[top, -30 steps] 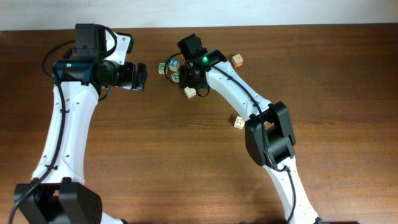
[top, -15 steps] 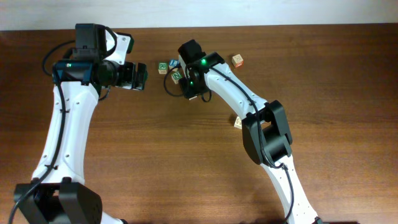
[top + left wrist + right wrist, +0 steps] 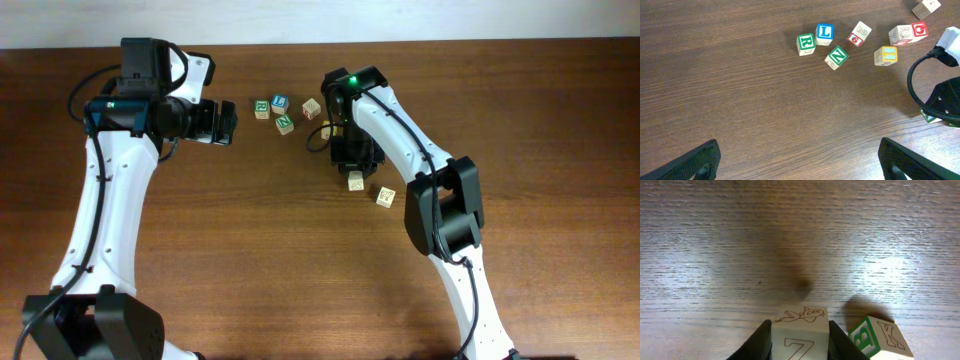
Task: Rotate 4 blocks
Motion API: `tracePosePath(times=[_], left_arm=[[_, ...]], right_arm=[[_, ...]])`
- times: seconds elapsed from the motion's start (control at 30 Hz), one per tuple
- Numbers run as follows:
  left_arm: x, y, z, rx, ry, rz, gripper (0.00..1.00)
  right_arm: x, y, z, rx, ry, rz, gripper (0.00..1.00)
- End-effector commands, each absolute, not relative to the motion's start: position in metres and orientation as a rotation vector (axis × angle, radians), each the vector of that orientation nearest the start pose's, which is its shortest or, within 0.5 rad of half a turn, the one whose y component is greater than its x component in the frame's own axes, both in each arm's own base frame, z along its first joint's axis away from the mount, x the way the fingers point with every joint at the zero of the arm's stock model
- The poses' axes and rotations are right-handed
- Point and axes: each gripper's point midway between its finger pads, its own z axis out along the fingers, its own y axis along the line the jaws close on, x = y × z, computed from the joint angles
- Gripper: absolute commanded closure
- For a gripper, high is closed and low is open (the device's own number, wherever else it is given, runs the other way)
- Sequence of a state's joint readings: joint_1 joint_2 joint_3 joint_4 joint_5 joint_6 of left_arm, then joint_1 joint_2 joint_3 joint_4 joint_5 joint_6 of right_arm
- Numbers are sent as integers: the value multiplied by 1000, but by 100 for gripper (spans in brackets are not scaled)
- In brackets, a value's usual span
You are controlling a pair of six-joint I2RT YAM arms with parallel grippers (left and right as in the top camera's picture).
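The right end effector (image 3: 799, 344), jaws narrow, pinches the cream 7 block (image 3: 355, 181) mid-desk (image 3: 250, 250), nearer than the blue L cube (image 3: 280, 102). A clean turn likely needs a square wrist twist, clear of the B-K block (image 3: 875, 337) just to its right, then a flat release. The right arm stretches away from the near edge, wrist pointing down. The left end effector (image 3: 226, 124) hangs wide open at far left.

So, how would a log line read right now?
left hand: open, empty | right hand: closed on 7 block | K block: beside it
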State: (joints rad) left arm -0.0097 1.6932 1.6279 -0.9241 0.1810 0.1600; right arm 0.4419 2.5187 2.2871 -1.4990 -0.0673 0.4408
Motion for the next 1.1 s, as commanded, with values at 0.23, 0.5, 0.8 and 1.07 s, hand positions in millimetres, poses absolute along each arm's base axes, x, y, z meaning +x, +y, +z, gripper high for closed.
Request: tracePosePath(times=[0.23,0.5,0.8,1.07], left_arm=[[438,-36,224,273,2507,-190,1],[438,-36,224,273,2507,-190,1],[438,-36,224,273,2508,-190,1],[438,-36,224,273,2507,-190,1]], right_arm=[[374,185,20,19,3408,-149,58],[422,209,75,-110,3197,49,47],[531,250,77,140,2770,279,46],[511,238,0,181,2887,186,47]])
